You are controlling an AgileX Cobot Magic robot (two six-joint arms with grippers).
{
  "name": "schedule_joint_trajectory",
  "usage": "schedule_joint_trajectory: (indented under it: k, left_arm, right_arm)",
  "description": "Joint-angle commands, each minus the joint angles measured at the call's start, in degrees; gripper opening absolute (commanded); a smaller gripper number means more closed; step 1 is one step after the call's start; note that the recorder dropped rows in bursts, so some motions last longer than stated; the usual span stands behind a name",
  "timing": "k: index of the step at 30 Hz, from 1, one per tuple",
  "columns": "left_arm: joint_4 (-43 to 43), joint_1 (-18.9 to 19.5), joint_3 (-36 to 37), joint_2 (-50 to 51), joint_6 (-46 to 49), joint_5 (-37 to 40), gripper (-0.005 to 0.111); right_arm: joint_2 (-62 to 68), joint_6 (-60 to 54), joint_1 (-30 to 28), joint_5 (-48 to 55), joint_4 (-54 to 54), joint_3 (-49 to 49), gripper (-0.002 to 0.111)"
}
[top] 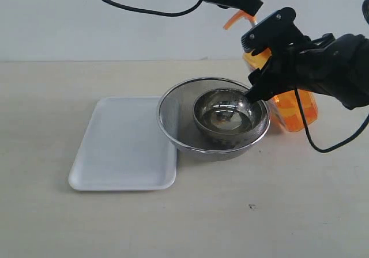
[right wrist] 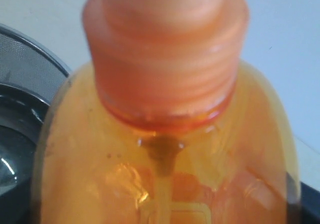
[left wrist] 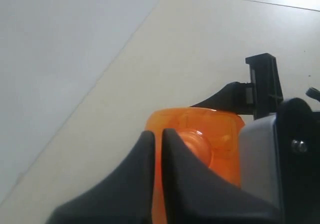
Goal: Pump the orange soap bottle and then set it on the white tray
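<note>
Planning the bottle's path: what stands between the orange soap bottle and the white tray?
A round mesh strainer holding a steel bowl, seen in the exterior view.

The orange soap bottle [right wrist: 165, 134] is translucent orange, its ribbed collar paler. Beside the strainer [top: 174, 120] of silvery grey mesh lies the white tray [top: 124, 145], plain and unpatterned. The bowl [top: 203, 111] inside the strainer is mirror steel. The left end effector [left wrist: 157, 144] and the right end effector [top: 262, 59] are black, and the surface [top: 259, 212] is pale beige.
</note>
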Motion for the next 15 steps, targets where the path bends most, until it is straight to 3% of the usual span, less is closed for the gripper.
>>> schedule_joint_trajectory:
  k: [1, 15]
  left_arm:
    - [0.33, -1.34, 1.28, 3.28, -0.55, 6.40, 0.005]
    - [0.47, -1.56, 1.28, 4.05, -0.76, 6.66, 0.005]
  right_arm:
    - [0.72, 1.27, 0.30, 5.95, 0.98, 0.61, 0.000]
    - [0.72, 1.27, 0.30, 5.95, 0.98, 0.61, 0.000]
